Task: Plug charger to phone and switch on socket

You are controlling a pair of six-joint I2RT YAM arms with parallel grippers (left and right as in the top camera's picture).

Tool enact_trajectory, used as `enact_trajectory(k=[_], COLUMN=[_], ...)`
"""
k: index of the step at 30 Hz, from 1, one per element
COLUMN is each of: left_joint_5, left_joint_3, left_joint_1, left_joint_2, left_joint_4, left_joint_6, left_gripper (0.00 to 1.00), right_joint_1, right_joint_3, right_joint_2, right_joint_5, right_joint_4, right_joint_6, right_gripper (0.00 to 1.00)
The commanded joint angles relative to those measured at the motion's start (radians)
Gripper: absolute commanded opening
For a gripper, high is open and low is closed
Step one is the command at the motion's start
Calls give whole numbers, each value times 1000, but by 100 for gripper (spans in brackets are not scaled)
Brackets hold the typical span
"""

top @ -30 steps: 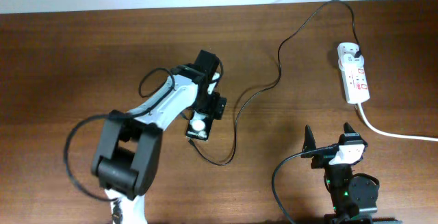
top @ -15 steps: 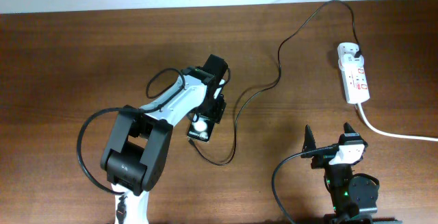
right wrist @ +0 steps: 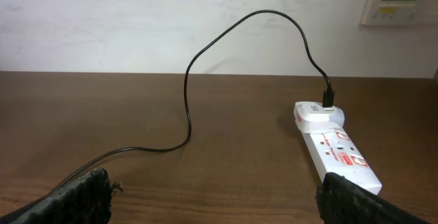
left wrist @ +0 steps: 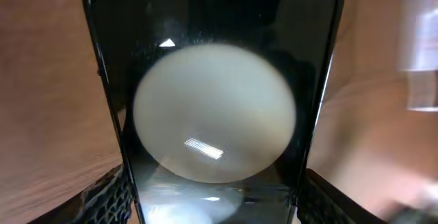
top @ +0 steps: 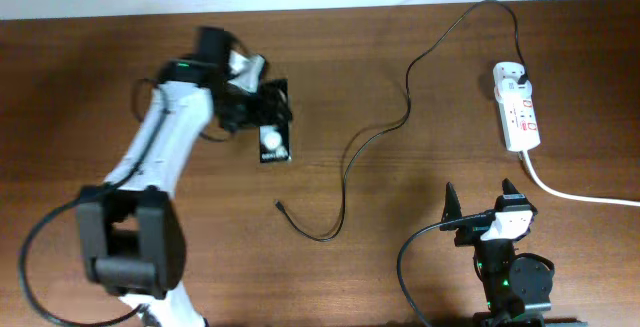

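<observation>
Overhead view showed the left jaws clamped on the phone [top: 273, 143]; the right jaws stood released near the charger [top: 344, 179] on the counter [top: 90, 77].

Lit brightly and evenly from above; threw only faint, soft shadows across the dark brown wooden table [top: 90, 77]. Put only small glints on the glossy black rectangular smartphone [left wrist: 212, 114]; the large round whitish disc over most of the screen in the left wrist view, a small white spot in the overhead view, is an image shown on it. Smeared the right edge of that wrist view into pale, soft streaks, yet rendered the small white text at the screen's top corner legibly. Showed the right wrist view sharp through the middle, with the plain pale wall [right wrist: 137, 18] bright and the white elongated power strip [right wrist: 335, 148] slightly washed out.
</observation>
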Motion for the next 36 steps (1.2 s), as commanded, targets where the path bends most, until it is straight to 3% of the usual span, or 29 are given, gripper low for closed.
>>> enact_trajectory(k=[1, 4, 7, 10, 17, 23, 26, 28, 32, 35, 36], left_joint_5=[420, 487, 511, 544, 645, 642, 642, 642, 642, 642, 642], left_joint_3=[-30, -151, -311, -380, -380, -380, -380, -380, -380, -380, -380], left_joint_1=[112, 133, 133, 133, 133, 133, 133, 133, 133, 133, 133], left_joint_2=[-18, -18, -16, -8, -8, -8, -8, -8, -8, -8, -8], left_joint_4=[0, 69, 294, 405, 420, 420, 422, 422, 422, 422, 422], left_joint_6=[103, 161, 159, 113, 114, 115, 115, 115, 114, 114, 114], left_gripper=[61, 61, 62, 64, 64, 64, 64, 64, 64, 64, 64], right_joint_1=[5, 5, 5, 5, 5, 5, 4, 4, 4, 5, 5], right_joint_3=[-5, -5, -5, -5, -5, -5, 51, 172, 507, 782, 932], right_joint_2=[-7, -7, -7, -7, -7, -6, -3, 24, 239, 472, 609], right_joint_5=[12, 12, 12, 12, 9, -295, -302, -260, -284, -315, -350], right_joint_4=[-6, -6, -6, -6, -4, 67, 1, -101, -243, -445, -584], right_joint_6=[-6, -6, -6, -6, -6, 29, 138, 138, 137, 137, 137], right_gripper=[98, 99, 99, 99, 99, 99, 99, 99, 99, 99, 99])
